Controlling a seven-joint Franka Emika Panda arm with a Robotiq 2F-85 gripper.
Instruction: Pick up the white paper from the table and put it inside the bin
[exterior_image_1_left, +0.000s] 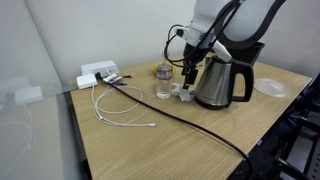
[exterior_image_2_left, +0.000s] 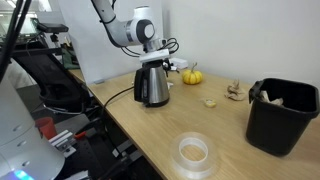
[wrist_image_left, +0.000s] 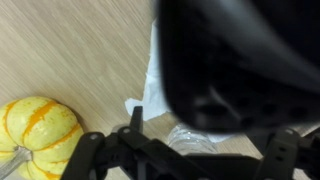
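The white paper (wrist_image_left: 150, 88) lies crumpled on the table (exterior_image_1_left: 180, 140), just beside the kettle's base (exterior_image_1_left: 182, 93). My gripper (exterior_image_1_left: 188, 72) hangs low right above it, next to the steel kettle (exterior_image_1_left: 220, 82). In the wrist view the gripper (wrist_image_left: 190, 152) stands open, its dark linkages spread wide at the bottom edge with nothing between them. A big dark blur covers the upper right of that view and hides part of the paper. The black bin (exterior_image_2_left: 281, 116) stands far off at the other end of the table.
A clear plastic bottle (exterior_image_1_left: 163, 82) and a small yellow pumpkin (wrist_image_left: 35, 135) stand close to the paper. A white power block (exterior_image_1_left: 98, 72) with cable (exterior_image_1_left: 125, 118) lies at the back. A whitish round disc (exterior_image_2_left: 193, 152) rests near the table edge.
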